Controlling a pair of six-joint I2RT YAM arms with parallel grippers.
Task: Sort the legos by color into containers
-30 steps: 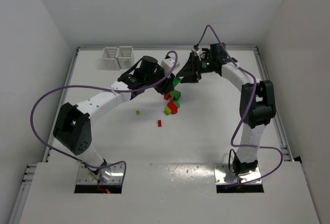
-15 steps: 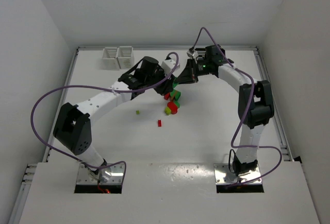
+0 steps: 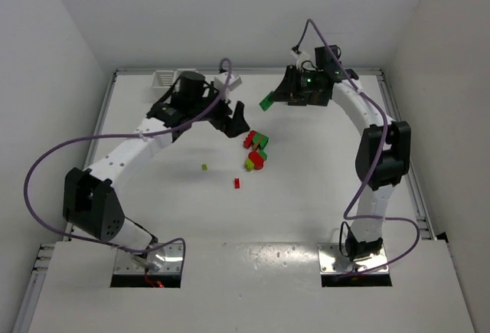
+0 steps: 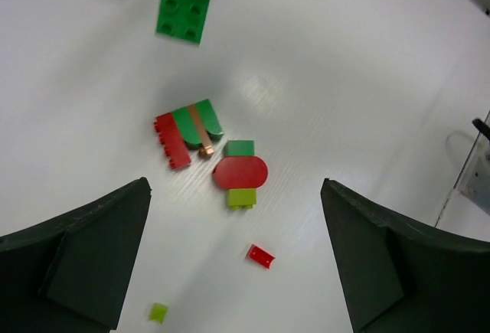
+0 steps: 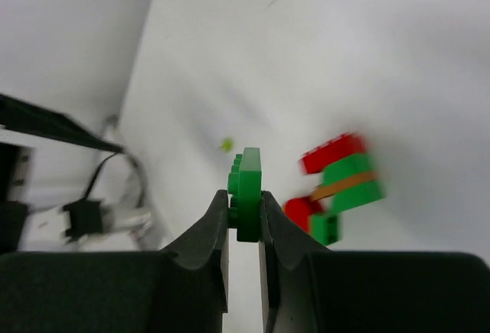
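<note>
Now we see the right pincer (image 5: 244, 209) in the upper middle of the overhead view, clamped on a green brick (image 3: 266, 102) that hangs clear above the bench (image 3: 321, 195). Half a second ago it was lower, at the upper edge of the lego cluster (image 3: 256, 149). We find the left pincer (image 3: 236, 119) pulled back toward the upper left, its fingers (image 4: 84, 256) spread wide with nothing between them; earlier it hovered right over the cluster. The cluster itself sits unchanged near the centre, its red, green and yellow-green pieces touching. Below and left of it lie a tiny red brick (image 3: 236, 183) and a yellow-green single (image 3: 204, 167), each apart. At the upper left, a white container (image 3: 163, 79) peeks out behind the left arm.
</note>
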